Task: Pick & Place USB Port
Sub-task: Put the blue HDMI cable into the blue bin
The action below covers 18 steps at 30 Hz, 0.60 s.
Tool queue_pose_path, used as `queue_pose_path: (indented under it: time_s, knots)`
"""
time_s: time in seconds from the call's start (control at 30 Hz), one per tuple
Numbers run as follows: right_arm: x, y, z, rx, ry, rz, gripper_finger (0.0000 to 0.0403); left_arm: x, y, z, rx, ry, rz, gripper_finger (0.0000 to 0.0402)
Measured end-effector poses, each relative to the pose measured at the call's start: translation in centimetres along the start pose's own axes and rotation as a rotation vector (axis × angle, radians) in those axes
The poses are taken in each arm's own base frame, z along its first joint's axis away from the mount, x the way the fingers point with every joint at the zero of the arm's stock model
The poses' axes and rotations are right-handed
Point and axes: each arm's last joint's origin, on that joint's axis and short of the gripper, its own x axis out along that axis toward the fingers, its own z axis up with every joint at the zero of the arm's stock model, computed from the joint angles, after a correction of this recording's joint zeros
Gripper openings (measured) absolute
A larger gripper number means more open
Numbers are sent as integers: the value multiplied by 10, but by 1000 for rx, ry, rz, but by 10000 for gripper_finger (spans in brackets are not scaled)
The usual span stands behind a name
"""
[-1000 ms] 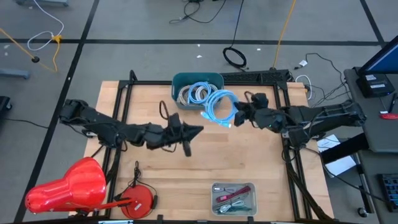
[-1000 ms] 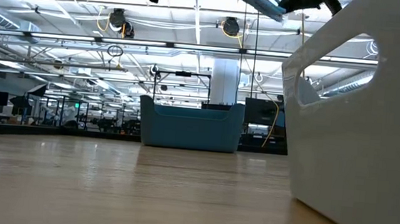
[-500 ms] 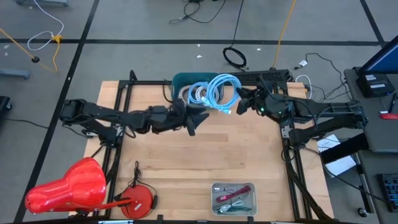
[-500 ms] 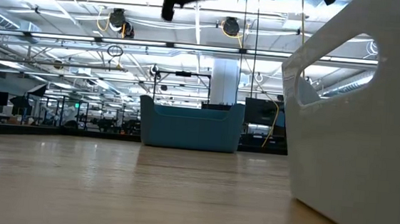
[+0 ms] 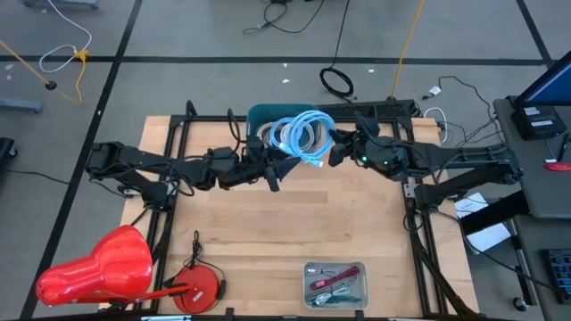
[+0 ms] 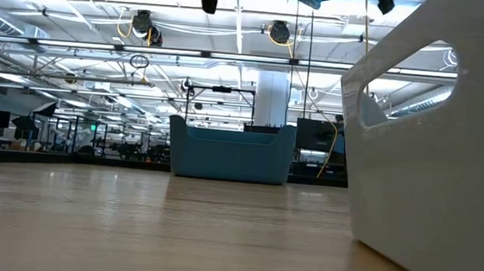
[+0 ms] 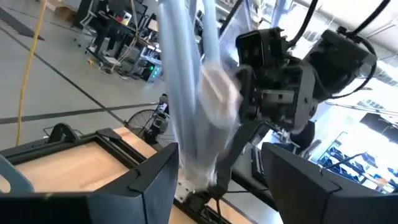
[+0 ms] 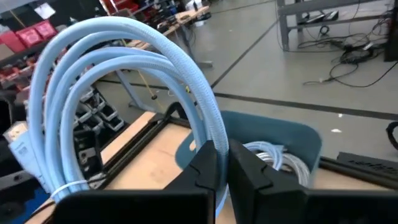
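Two grippers meet over the blue bin

The right gripper, fingers clamped on the coiled blue USB cable, holds it above the blue bin at the desk's 12 o'clock; the left gripper fingers gape beside it.

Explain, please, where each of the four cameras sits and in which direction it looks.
High view: above the table, looking straight down; both arms show, right gripper holding the blue cable coil over the teal bin.
Low view: at table-top height, looking level at the bin; grippers at the top edge.
Left wrist view: on the left arm, facing the coil and the right arm; own fingers apart.
Right wrist view: on the right arm; own fingers clamp the coil.
All four share the coil.
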Motion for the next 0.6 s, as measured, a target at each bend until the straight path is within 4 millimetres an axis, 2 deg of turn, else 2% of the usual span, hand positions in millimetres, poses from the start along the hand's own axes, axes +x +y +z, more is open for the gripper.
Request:
queue_pose_path:
  time_s: [0.23,0.33,0.4,0.6]
  knots:
    - [13,14,-6,9,-6,73,8,0,2,-1,-14,5,37,233]
    - [16,15,-8,-7,-3,70,8,0,5,-5,-12,26,86,216]
    - [16,15,-8,-10,-2,69,8,0,5,-6,-8,33,92,187]
    - [16,16,-8,-32,-8,72,10,0,6,-5,-17,37,79,56]
